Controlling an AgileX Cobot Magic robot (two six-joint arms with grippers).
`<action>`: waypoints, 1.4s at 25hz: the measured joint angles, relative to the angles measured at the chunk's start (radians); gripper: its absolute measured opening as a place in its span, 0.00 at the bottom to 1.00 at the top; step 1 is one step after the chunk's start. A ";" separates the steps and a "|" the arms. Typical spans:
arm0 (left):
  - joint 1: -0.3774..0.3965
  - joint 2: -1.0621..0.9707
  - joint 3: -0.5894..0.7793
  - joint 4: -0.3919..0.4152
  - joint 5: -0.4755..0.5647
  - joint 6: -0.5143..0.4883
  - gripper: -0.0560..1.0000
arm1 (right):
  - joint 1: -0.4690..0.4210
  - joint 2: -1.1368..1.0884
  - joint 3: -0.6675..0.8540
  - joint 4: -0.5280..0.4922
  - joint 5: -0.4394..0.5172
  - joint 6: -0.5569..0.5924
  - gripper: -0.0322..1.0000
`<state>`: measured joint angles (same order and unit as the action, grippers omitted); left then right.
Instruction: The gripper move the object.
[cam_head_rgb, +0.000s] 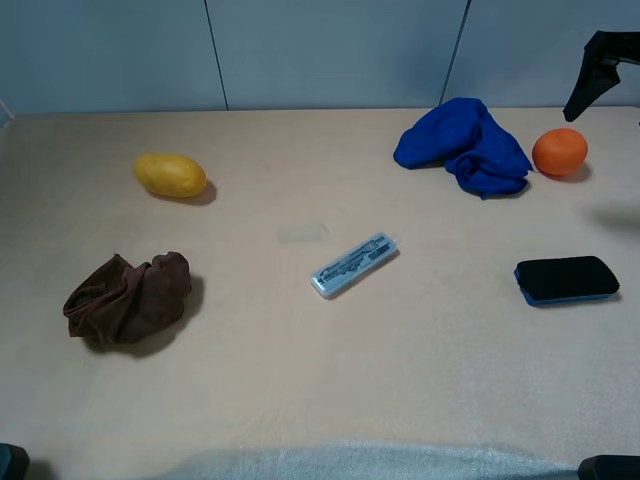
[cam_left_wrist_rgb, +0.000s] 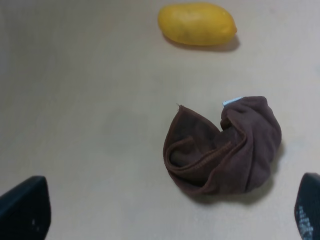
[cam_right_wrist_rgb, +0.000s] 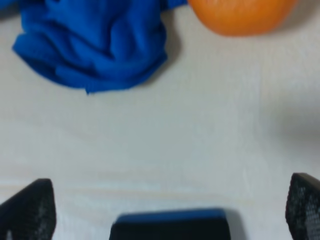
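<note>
The round orange fruit (cam_head_rgb: 559, 152) lies at the far right of the table, touching the edge of a crumpled blue cloth (cam_head_rgb: 465, 145). In the right wrist view the fruit (cam_right_wrist_rgb: 242, 15) is cut off at the frame's edge, beside the blue cloth (cam_right_wrist_rgb: 95, 45). My right gripper (cam_right_wrist_rgb: 167, 205) is open and empty, its fingers spread wide. It hangs above the table, well short of the fruit, near the black-and-blue eraser block (cam_right_wrist_rgb: 170, 227). A dark part of it shows at the top right (cam_head_rgb: 600, 65). My left gripper (cam_left_wrist_rgb: 167, 209) is open and empty, far from the fruit.
An oval yellow fruit (cam_head_rgb: 171, 175) lies at the far left and a brown cloth (cam_head_rgb: 128, 297) nearer on the left. A clear pen case (cam_head_rgb: 354, 265) lies in the middle. The eraser block (cam_head_rgb: 566, 279) lies nearer than the orange fruit on the right.
</note>
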<state>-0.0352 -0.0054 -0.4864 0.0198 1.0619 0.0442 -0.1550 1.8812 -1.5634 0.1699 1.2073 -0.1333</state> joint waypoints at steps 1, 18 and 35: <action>0.000 0.000 0.000 0.000 0.000 0.000 0.99 | 0.015 -0.013 0.000 -0.020 0.005 0.010 0.70; 0.000 0.000 0.000 0.000 0.000 0.000 0.99 | 0.195 -0.400 0.213 -0.075 0.007 0.111 0.70; 0.000 0.000 0.000 0.000 0.000 0.000 0.99 | 0.213 -0.958 0.545 -0.079 0.010 0.133 0.70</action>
<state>-0.0352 -0.0054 -0.4864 0.0198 1.0619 0.0442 0.0581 0.9237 -1.0181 0.0909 1.2174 0.0000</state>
